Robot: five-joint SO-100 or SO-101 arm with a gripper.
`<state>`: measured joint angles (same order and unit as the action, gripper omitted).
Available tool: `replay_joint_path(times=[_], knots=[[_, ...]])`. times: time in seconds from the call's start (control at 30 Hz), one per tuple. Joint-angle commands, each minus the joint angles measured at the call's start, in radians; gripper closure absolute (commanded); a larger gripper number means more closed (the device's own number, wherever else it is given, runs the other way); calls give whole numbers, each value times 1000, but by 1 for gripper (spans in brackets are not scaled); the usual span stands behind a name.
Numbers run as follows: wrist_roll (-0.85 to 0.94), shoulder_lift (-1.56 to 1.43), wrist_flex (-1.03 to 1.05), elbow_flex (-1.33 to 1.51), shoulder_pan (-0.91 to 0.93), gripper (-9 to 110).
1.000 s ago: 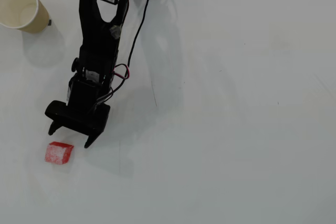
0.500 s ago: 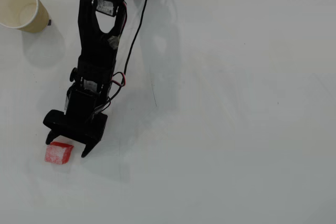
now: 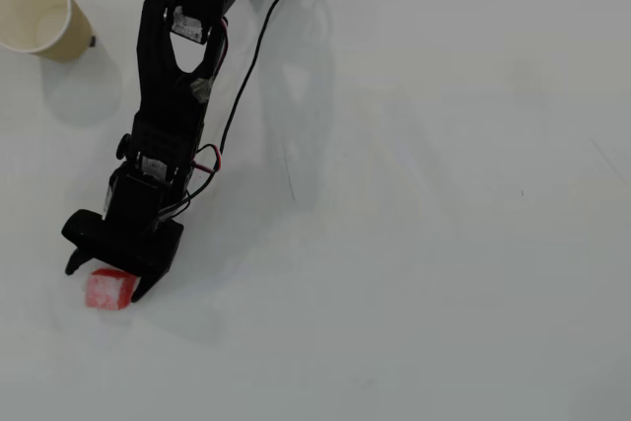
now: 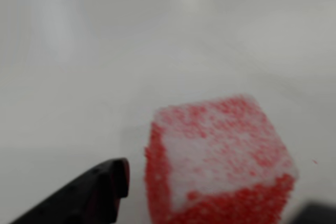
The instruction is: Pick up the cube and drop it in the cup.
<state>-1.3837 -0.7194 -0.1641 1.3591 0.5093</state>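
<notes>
Overhead view: black arm point(image 3: 173, 96) reaches from the top edge down toward the lower left of the white table point(image 3: 444, 244). The gripper point(image 3: 106, 281) is low over the cube point(image 3: 106, 289), fingers spread apart, one tip on each side of the block; contact with the block cannot be judged from above. The cube lies on the table surface at lower left, its upper edge covered by the gripper body. The cup point(image 3: 39, 15) stands upright at the far upper left corner, mouth open, cream inside visible, well apart from the cube. A black cable point(image 3: 251, 71) trails along the arm's right side. Wrist view: the cube point(image 4: 218, 161) fills the lower centre, red with whitish speckled faces, resting on the table; one dark fingertip point(image 4: 102, 184) sits just left of it with a narrow gap showing between them.
</notes>
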Motion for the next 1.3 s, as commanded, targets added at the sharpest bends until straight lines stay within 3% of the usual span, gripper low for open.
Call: replay_joint_path(times=[0.0, 1.27], knots=[[-8, -54, -37, -161, 17, 66], [-6, 14, -34, -239, 61, 66]])
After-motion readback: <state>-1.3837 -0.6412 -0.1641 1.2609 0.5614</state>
